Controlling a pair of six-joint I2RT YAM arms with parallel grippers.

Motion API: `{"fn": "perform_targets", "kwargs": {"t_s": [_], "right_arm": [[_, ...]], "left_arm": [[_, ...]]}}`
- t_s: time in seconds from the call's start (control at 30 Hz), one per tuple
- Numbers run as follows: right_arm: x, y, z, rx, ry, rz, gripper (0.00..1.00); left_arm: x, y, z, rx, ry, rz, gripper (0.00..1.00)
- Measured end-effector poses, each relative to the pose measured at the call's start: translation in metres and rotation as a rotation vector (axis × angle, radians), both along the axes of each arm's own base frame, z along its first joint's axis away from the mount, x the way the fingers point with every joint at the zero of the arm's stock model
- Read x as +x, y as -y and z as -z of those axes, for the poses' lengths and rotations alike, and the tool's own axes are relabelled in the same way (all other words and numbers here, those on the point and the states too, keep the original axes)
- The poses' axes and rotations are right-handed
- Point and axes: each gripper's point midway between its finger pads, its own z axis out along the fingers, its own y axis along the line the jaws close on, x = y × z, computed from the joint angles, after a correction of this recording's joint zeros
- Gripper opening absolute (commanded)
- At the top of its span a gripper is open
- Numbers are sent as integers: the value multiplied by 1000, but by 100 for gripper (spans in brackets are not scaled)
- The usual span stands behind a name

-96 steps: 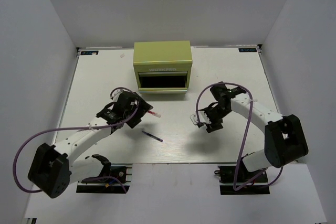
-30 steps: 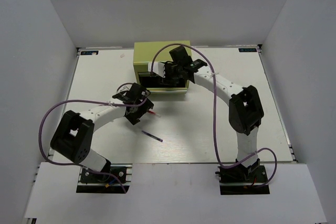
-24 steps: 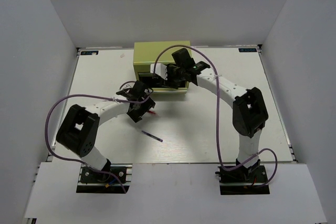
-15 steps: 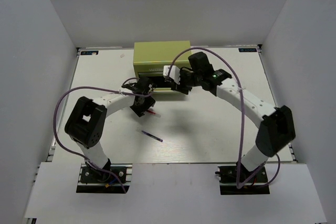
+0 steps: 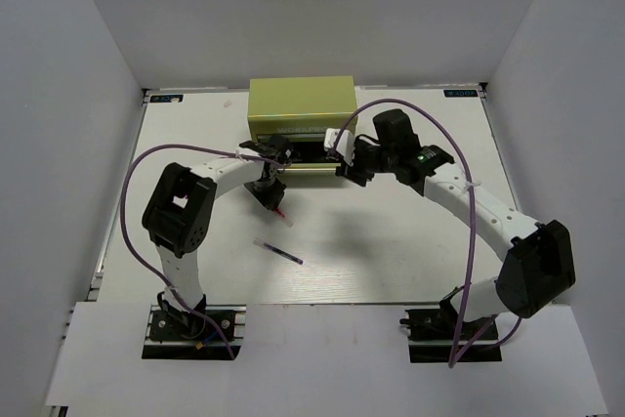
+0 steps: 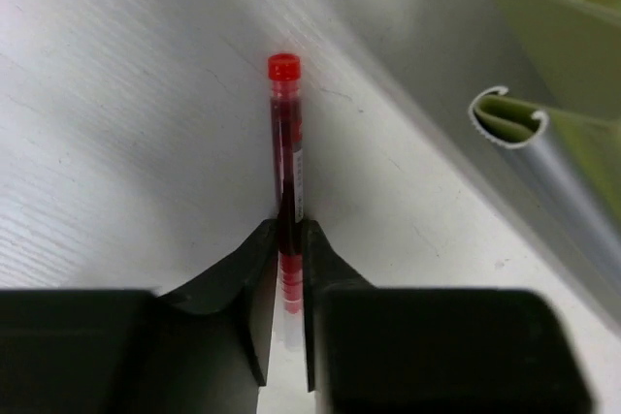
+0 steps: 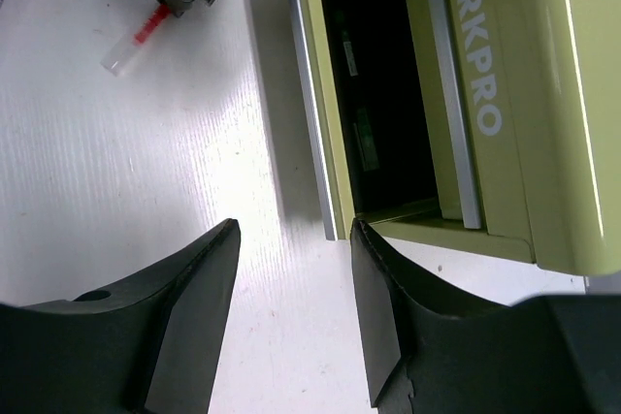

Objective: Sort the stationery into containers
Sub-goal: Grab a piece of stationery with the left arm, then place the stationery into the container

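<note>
Firmly pinched in the left gripper (image 6: 288,269): a thin red pen with a red cap (image 6: 286,133), lying against the white table (image 6: 97,143) just beside the open drawer (image 7: 378,94) of the olive-green metal tool chest (image 5: 301,104). Right gripper (image 7: 296,278) with jaws apart, holding nothing, at the drawer's front edge. Nearer the bases, a thin purple pen (image 5: 280,253) alone on the table.

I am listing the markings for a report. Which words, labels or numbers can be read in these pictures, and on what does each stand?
"ORKPRO": white letters on the olive-green tool chest, beginning cut off at the picture's edge.
Blue stickers at the far corners of the table: too small to read.
</note>
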Motion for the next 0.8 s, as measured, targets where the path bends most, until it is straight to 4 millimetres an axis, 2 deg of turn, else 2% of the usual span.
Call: {"fn": "perform_targets", "kwargs": {"t_s": [0.1,0.13,0.23,0.43,0.5,0.57,0.7,0.8], "right_arm": [[0,4,-2,14,-3,14,57],[-1,5,-3,19,-5,18,57],[-3,9,-6,34,-3,30,58],[-8,21,-4,49,-9,54,60],[-10,26,-2,50,-10,63,60],[-11,31,0,51,-10,73,60],[-11,40,3,56,-10,95,60],[-9,44,3,64,-19,116,60]], "left_arm": [[-3,-1,0,9,-22,0,13],[-3,-1,0,10,-24,1,7],[-7,-2,0,7,-25,6,0],[-34,-12,-6,14,-31,76,0],[-36,-13,-21,-10,23,111,0],[-30,-7,-46,-68,128,136,0],[-5,14,-109,-220,372,156,0],[14,31,-132,-299,450,143,0]]}}
